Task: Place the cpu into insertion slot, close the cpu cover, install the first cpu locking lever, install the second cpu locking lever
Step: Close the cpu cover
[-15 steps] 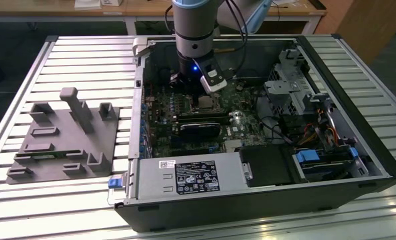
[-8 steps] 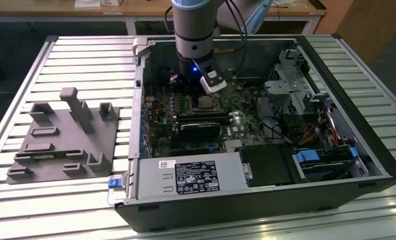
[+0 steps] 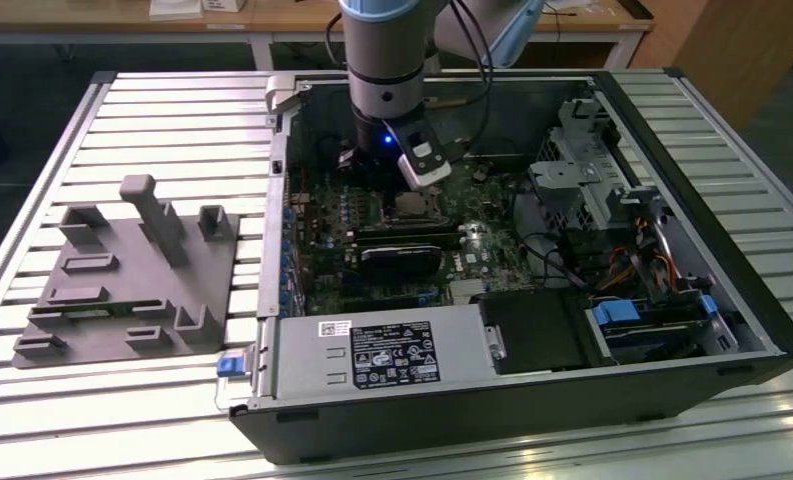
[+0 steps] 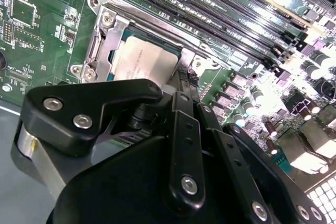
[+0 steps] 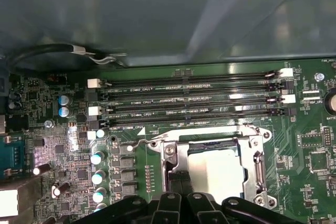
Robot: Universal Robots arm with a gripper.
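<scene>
The cpu [image 5: 223,169] lies as a silver square in the insertion slot [image 5: 173,153] on the green motherboard; in the second wrist view the cpu [image 4: 142,59] shows just past my fingers. The cpu cover [image 5: 255,161], a silver frame, lies flat around it. A thin wire locking lever [image 5: 137,141] juts out at one socket corner. My black gripper [image 5: 178,182] has its fingertips together at the socket's edge beside the cpu, also seen in the second wrist view as the gripper [image 4: 178,77]. In the exterior view the gripper [image 3: 399,195] hangs inside the open case over the socket [image 3: 412,206].
Four memory slots [image 5: 194,98] run beside the socket, with capacitors [image 5: 97,158] on another side. The case walls, a drive cage [image 3: 596,170], cables [image 3: 636,270] and the power supply [image 3: 383,355] surround the board. A grey fixture plate [image 3: 129,280] sits on the slatted table at the exterior view's left.
</scene>
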